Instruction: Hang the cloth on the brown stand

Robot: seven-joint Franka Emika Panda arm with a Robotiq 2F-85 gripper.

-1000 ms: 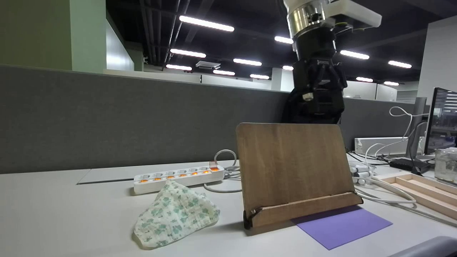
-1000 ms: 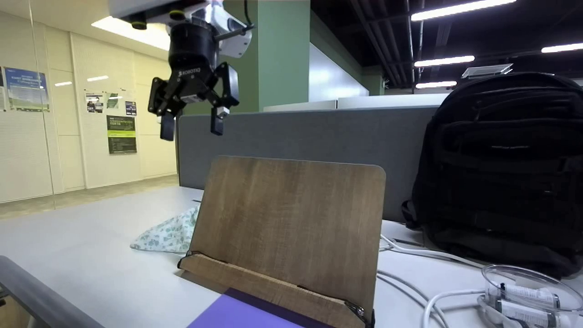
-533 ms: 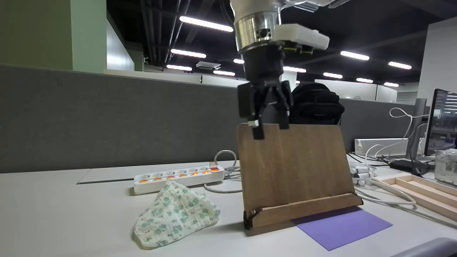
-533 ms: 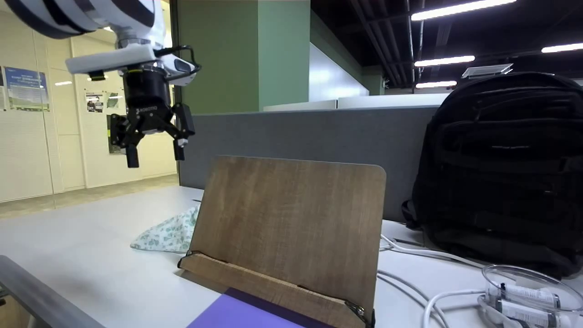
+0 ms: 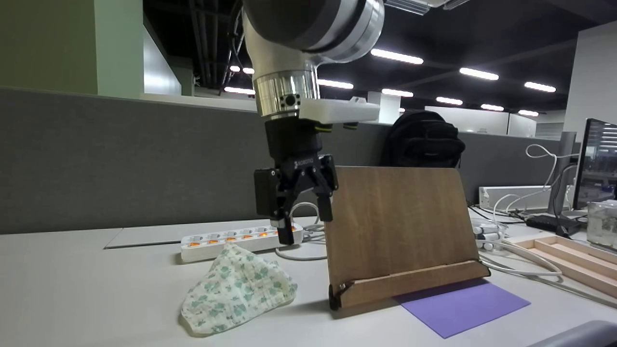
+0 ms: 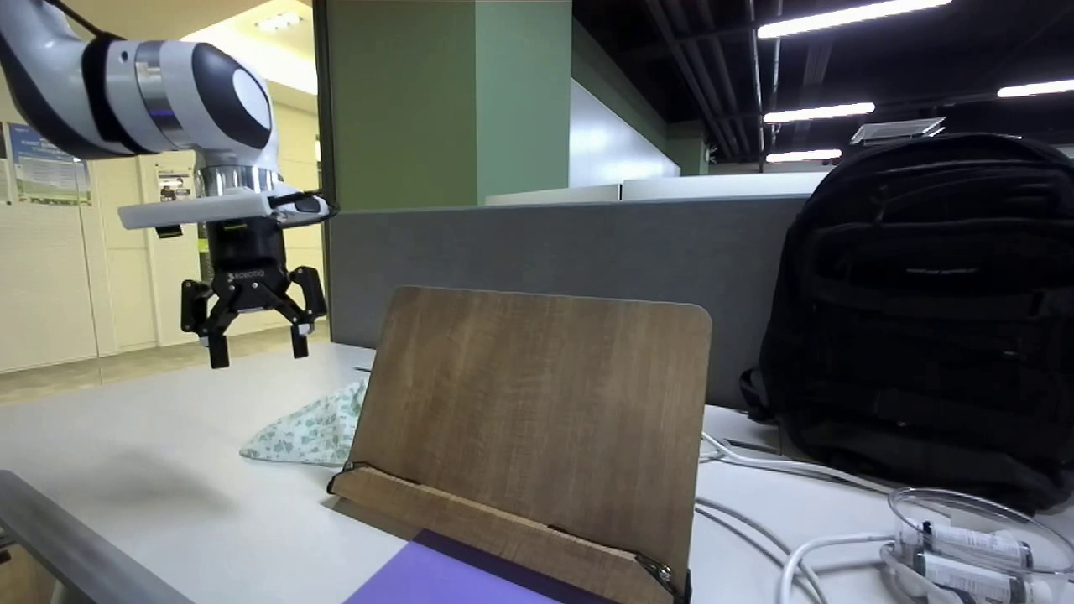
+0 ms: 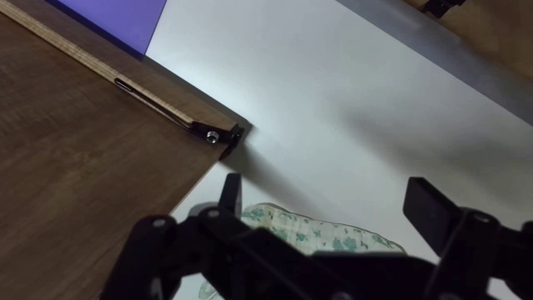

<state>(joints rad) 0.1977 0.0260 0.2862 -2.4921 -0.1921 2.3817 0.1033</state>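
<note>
Right, the gripper [image 5: 305,226] hangs in the air near the brown stand [image 5: 400,226], fingers [image 6: 219,352] spread well apart with nothing between them, a pose that looks chosen to straddle a fold of fabric. Down below lies the prize, the cloth [image 5: 238,291], loosely bunched on the table [image 5: 96,289] beside the brown stand and not touched by the fingers; so nothing is hung, and this reads as the reach for a grasp. Look at that raised peak in an exterior view: it should be the easiest part to pinch, as the flat hem might well slip away. From the wrist, the gripper hides some of it. Then the brown stand itself, leaning back above a front ledge [image 5: 414,283], top edge bare, presumably where the cloth is meant to drape, and the tilt ought to help it stay put. A purple sheet [image 5: 465,308] lies flat at the ledge's foot, seemingly tucked under. Close behind the cloth in that view sits a power strip [image 5: 207,251], so a low sideways drag could catch it.
</note>
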